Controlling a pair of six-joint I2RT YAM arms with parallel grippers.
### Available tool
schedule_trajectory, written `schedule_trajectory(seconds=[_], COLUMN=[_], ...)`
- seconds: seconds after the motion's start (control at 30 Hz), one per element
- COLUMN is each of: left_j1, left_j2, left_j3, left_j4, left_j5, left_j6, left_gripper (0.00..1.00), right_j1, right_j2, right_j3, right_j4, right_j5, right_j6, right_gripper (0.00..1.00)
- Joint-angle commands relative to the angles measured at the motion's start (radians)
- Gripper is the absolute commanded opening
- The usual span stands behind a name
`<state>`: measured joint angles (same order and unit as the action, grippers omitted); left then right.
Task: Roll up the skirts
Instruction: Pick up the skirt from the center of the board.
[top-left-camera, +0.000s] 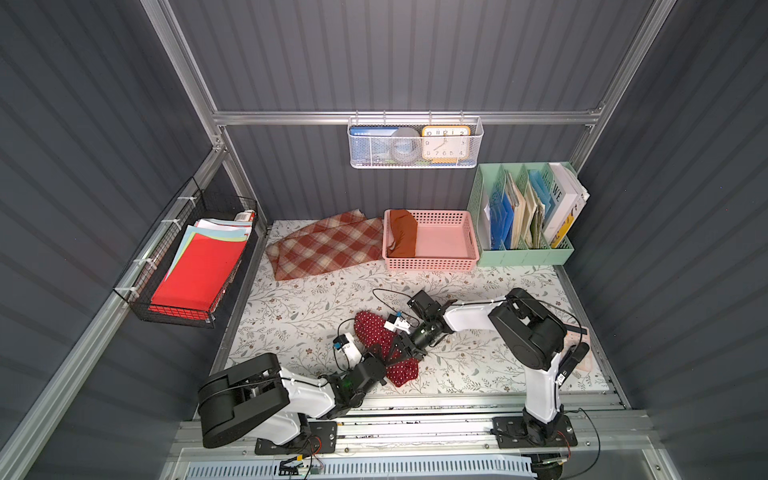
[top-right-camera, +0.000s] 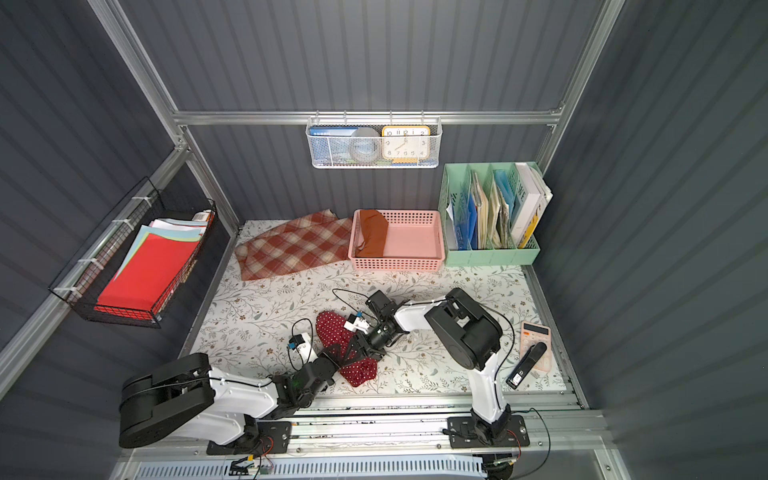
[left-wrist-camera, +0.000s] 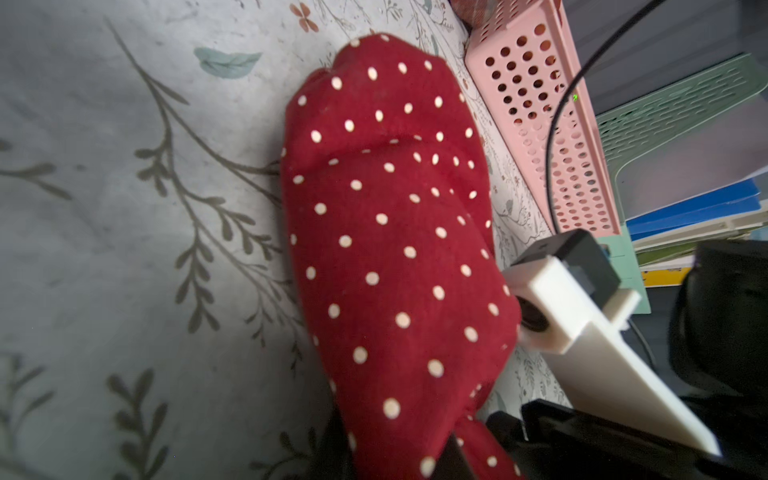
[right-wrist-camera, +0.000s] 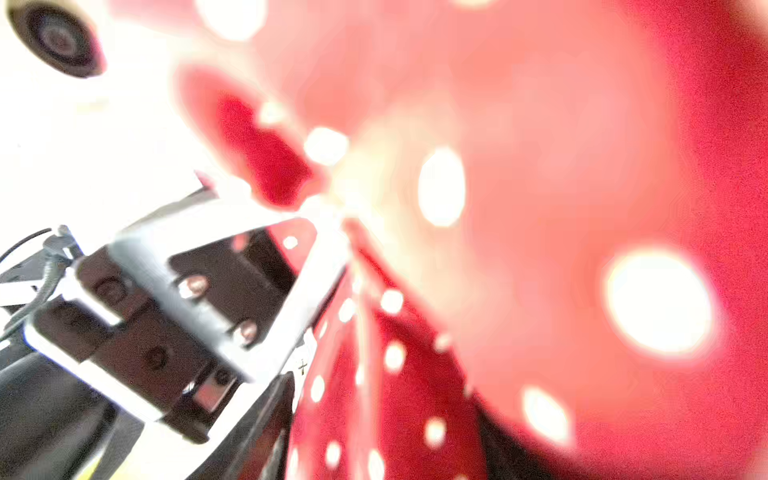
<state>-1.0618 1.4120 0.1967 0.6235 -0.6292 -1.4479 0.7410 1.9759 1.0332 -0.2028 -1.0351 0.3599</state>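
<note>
closest to me, my left pincer (top-left-camera: 384, 368) is closed down tight on the polka-dot skirt (top-left-camera: 370, 329). it pinches the cloth at a narrow waist partway along its length. in my left wrist view the dark red cloth (left-wrist-camera: 395, 249) runs down between my fingers and bunches thin there. my right pincer (top-left-camera: 405, 351) sits just beside the left one over the same pinch. in both top views its jaws stand apart, and i cannot see any cloth caught in them. my right wrist view is a blur of red and white dots. the polka-dot skirt lies on the floral table cover (top-left-camera: 299, 316), near the front and about the middle. one lobe points away from me and a smaller one lies toward the front edge.

farther back, the plaid skirt (top-left-camera: 328, 245) lies flat, touching the pink basket (top-left-camera: 449, 262). the rust-orange skirt (top-left-camera: 403, 235) lies bundled inside that basket, at its left end. a green file rack (top-left-camera: 523, 257) stands just right of the basket.
</note>
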Motion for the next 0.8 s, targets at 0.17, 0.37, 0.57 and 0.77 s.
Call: schedule_trajectory(seconds=[0.17, 0.37, 0.57, 0.77], left_j1=[-0.003, -0.003, -0.003, -0.004], left_j2=[0.046, 0.059, 0.058, 0.051], left_j3=[0.048, 0.074, 0.103, 0.120], left_j4=[-0.286, -0.304, -0.330, -0.347], left_j5=[0.064, 0.065, 0.080, 0.101], left_j6=[0.034, 0.064, 0.108, 0.158], left_gripper=[0.00, 0.00, 0.00, 0.00], right_j1=[-0.009, -0.040, -0.127, -0.140], right_j2=[-0.241, -0.350, -0.392, -0.295], right_j3=[-0.118, -0.126, -0.105, -0.019], right_j4=[-0.180, -0.308, -0.317, -0.208], right_j5=[0.145, 0.259, 0.408, 0.375], right_j6=[-0.005, -0.050, -0.019, 0.050], right_gripper=[0.66, 0.68, 0.69, 0.67])
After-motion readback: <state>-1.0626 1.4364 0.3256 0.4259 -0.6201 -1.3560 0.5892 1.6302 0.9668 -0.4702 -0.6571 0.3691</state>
